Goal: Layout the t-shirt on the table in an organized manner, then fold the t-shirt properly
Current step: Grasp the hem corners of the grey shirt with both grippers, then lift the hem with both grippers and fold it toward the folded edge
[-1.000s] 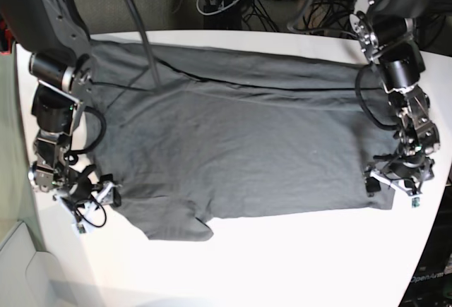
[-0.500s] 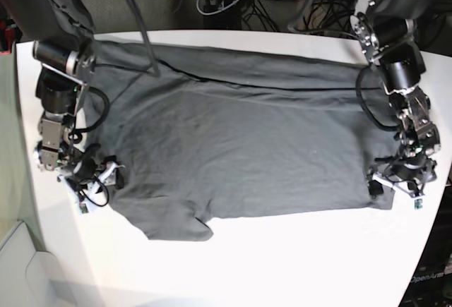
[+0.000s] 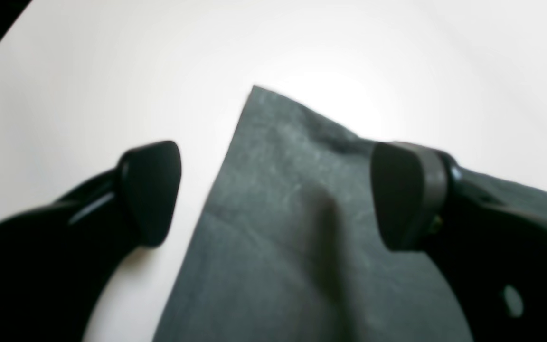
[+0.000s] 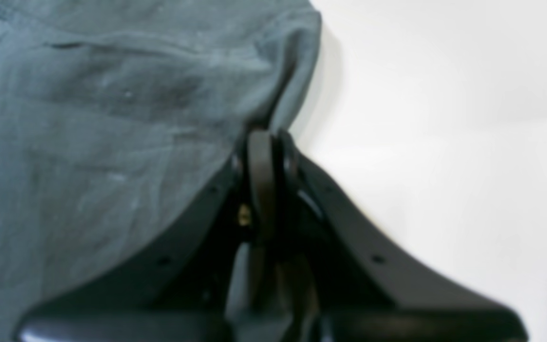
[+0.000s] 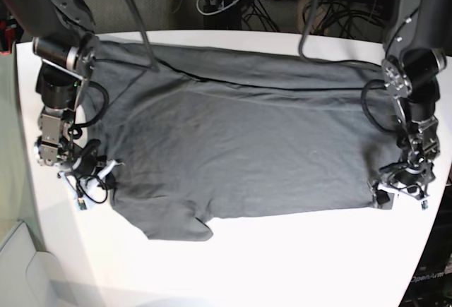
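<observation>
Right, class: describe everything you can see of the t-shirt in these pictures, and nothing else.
The t-shirt is plain dark grey, soft-looking cloth with short sleeves. It lies spread almost flat on the white table, with a long crease near its far edge and one sleeve sticking out toward the near edge. The right gripper is shut on a bunched fold at one edge. The left gripper is open, its fingers either side of a pointed hem corner; whether they touch the cloth cannot be told.
</observation>
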`<state>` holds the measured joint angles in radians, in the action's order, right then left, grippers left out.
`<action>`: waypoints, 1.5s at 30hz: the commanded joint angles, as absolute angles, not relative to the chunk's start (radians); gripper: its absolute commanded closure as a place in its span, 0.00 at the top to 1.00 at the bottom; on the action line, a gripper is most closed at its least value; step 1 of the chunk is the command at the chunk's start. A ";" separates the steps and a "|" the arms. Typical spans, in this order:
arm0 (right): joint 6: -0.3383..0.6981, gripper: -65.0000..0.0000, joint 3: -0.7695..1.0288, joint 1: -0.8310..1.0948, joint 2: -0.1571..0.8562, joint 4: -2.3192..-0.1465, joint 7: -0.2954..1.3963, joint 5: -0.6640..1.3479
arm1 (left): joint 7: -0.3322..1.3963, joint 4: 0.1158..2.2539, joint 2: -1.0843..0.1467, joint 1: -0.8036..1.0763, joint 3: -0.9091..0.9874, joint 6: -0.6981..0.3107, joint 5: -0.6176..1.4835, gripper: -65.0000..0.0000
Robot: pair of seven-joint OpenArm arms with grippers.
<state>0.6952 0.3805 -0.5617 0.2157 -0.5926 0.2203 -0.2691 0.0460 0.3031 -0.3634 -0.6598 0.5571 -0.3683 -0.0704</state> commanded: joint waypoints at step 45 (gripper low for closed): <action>0.698 0.00 0.381 -0.440 0.220 -0.983 0.294 -0.156 | 0.223 0.631 -0.291 -0.518 0.447 -0.374 -0.048 0.00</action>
